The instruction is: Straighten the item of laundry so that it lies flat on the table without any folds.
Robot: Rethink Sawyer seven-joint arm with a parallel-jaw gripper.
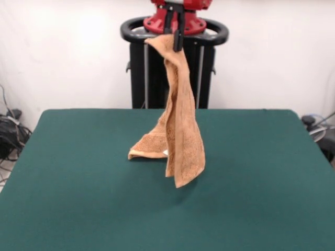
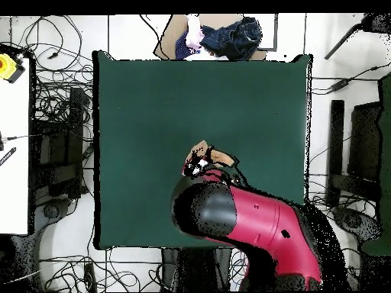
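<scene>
The light orange towel (image 1: 180, 130) hangs in a long folded strip from my gripper (image 1: 177, 36), which is shut on its top corner high above the green table (image 1: 78, 198). The towel's lower left end rests bunched on the cloth, and a small white label (image 1: 165, 152) shows there. Its other tail hangs just off the surface. In the overhead view the red arm (image 2: 260, 221) covers most of the towel; only a bit of the towel (image 2: 214, 156) shows beside the gripper (image 2: 200, 166).
The black pedestal (image 1: 172, 68) stands behind the table's far edge. Cables lie on the floor at the left (image 1: 10, 130) and right (image 1: 319, 125). In the overhead view a box with a pile of clothes is at the table's top edge.
</scene>
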